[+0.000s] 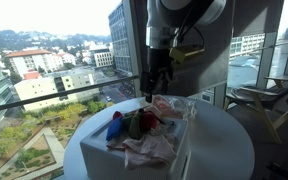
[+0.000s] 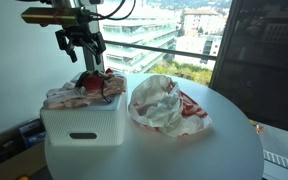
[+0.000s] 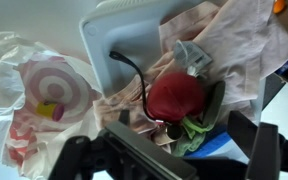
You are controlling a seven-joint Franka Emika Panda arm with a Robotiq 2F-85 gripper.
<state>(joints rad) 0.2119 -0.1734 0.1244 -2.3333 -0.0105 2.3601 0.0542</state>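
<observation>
The pincer [image 2: 82, 48] is held spread wide and empty above the bin [image 2: 82, 125], which is set on the tabletop [image 2: 194, 150] just beside a crumpled bag [image 2: 166, 105]. The red toy [image 3: 174, 97] is seen on top of the pile on the upturned bin, bedded in pale cloth [image 3: 234, 40]. A green piece [image 3: 196, 125] touches it and a black cord [image 3: 129, 70] lies just beside it. A reach for the red toy is judged to be the step in hand. It is best done if the pincer is centred over the red bulge and lowered straight, so that the fingers are set on either side of it, not on the cloth. The cord and green piece should be kept out of the jaws, and the bin's top left unstruck. A gentle closing is advised, since the red toy looks soft.
</observation>
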